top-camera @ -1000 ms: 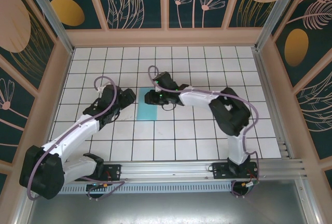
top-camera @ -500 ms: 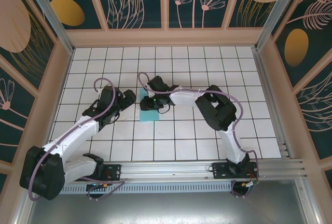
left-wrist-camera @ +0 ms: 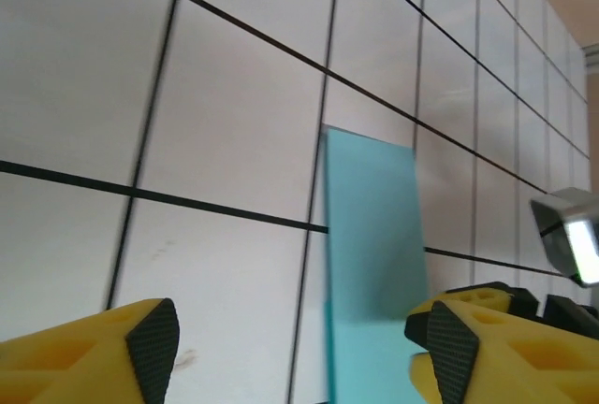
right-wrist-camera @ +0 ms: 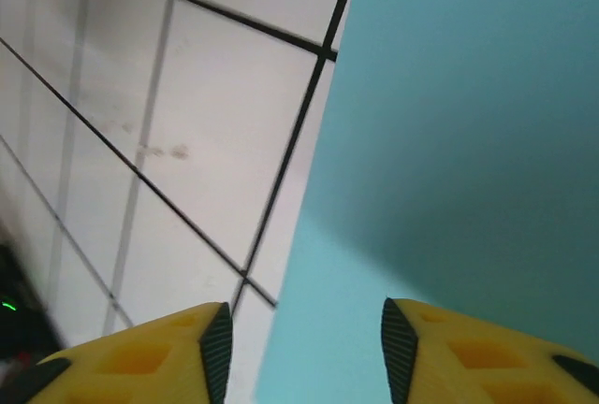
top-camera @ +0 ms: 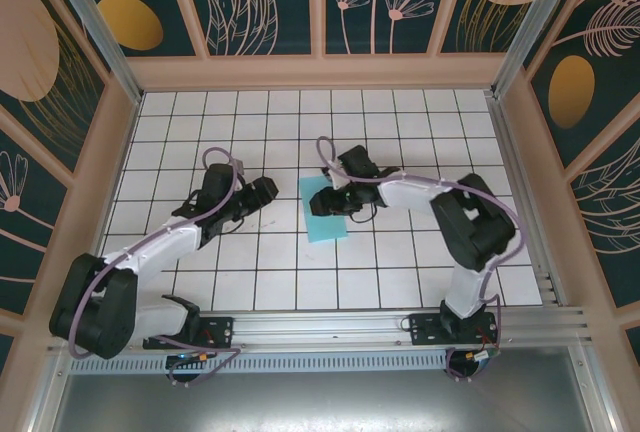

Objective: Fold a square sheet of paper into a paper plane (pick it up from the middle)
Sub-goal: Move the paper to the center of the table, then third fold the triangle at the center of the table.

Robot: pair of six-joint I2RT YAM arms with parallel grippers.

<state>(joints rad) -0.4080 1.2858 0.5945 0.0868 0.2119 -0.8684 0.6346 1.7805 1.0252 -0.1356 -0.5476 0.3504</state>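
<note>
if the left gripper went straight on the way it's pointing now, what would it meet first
Probably the light-blue paper lying on the tiled table, with nothing between; the left gripper may sit high enough to pass over it.

The white tabletop (top-camera: pixel 400 282), ruled into square tiles by thin black lines, fills the middle of the enclosure and is evenly lit, with only soft shadows. Along its far edge runs a pale wooden ledge (top-camera: pixel 320 72), and above that stands the back wall (top-camera: pixel 265 2): dark teal panels printed with orange ovals and pale line-drawn flowers and leaves, split by wooden strips. The left wall (top-camera: pixel 40 132) and right wall (top-camera: pixel 600 152) carry the same print and lean outward from the tabletop. Aluminium posts (top-camera: pixel 95 22) rise at its far corners. At its near edge lies an aluminium rail (top-camera: pixel 330 327), then a slotted grey duct (top-camera: pixel 320 360) and a dull metal sheet (top-camera: pixel 300 402). Seen close, one tile bears faint grey smudges (right-wrist-camera: pixel 164 151).
</note>
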